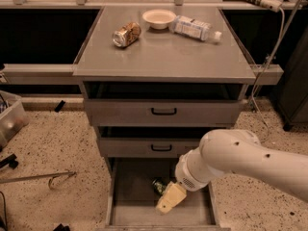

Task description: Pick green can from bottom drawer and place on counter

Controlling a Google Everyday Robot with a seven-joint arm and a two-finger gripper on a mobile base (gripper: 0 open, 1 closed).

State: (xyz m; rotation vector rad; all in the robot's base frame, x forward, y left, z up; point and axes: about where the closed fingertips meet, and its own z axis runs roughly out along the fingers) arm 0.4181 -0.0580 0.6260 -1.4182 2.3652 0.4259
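Note:
The green can [158, 186] lies on its side on the grey floor of the open bottom drawer [132, 196], near the middle. My gripper [169, 199], with its cream-coloured tip, hangs inside the drawer just right of and in front of the can, touching or nearly touching it. My white arm [240, 160] reaches in from the right and hides part of the drawer's right half. The counter [163, 57] is the flat grey top of the cabinet above.
On the counter lie a tan-orange patterned can [126, 34], a white bowl [159, 18] and a plastic bottle [195, 29]. The two upper drawers with black handles [163, 111] are shut. A metal rod [38, 178] lies on the speckled floor at left.

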